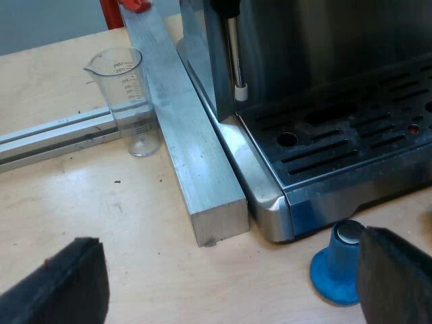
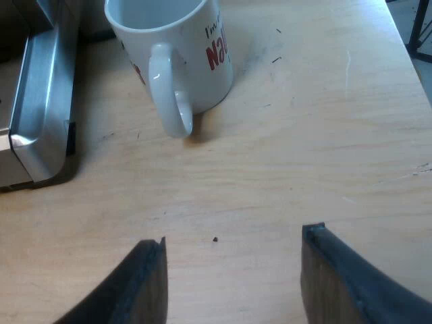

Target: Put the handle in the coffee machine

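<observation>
My left gripper is open above the wooden table, nothing between its fingers. The espresso machine stands close ahead, its slotted drip tray and steam wand in sight. A blue tamper stands on the table by the machine's corner, beside one finger. My right gripper is open over bare table, nothing held. A white mug with red lettering stands beyond it, its grip turned toward the gripper, near the machine's metal edge.
A clear measuring glass stands beside a long aluminium bar that lies along the machine's side. A second aluminium rail runs off from the glass. A red stand rises behind them.
</observation>
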`<state>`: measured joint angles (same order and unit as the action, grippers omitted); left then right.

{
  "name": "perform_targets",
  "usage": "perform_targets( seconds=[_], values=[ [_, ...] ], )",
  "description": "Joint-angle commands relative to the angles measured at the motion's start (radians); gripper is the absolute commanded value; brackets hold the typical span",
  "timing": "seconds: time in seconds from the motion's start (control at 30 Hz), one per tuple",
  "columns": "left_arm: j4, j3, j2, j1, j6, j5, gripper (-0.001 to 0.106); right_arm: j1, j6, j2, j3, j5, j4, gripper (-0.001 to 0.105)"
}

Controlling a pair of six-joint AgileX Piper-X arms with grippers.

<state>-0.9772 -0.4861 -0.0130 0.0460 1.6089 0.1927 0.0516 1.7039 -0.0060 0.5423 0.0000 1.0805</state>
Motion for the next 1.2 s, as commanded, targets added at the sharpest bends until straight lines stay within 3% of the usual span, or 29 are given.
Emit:
perform_targets(
  seconds=[0.03, 0.57, 0.83, 1.03, 1.2],
  values=[
    [0.015, 0.000, -0.135, -0.003, 0.008, 0.002, 0.076, -0.003, -0.001, -0.045, 0.007, 0.000, -0.005, 0.047],
    [0.018, 0.000, -0.135, -0.003, 0.008, 0.018, 0.076, -0.003, -0.001, -0.045, 0.007, 0.000, -0.005, 0.047],
    [0.014, -0.009, -0.130, 0.004, -0.019, 0.060, 0.051, -0.003, 0.004, -0.045, 0.041, 0.000, 0.021, 0.047],
    [0.011, -0.040, -0.085, 0.029, -0.023, 0.113, 0.061, -0.003, 0.055, -0.003, 0.122, -0.007, 0.126, 0.047],
    [0.011, -0.066, 0.006, 0.029, -0.023, 0.181, 0.062, -0.003, 0.107, 0.070, 0.195, -0.056, 0.207, 0.047]
  ],
)
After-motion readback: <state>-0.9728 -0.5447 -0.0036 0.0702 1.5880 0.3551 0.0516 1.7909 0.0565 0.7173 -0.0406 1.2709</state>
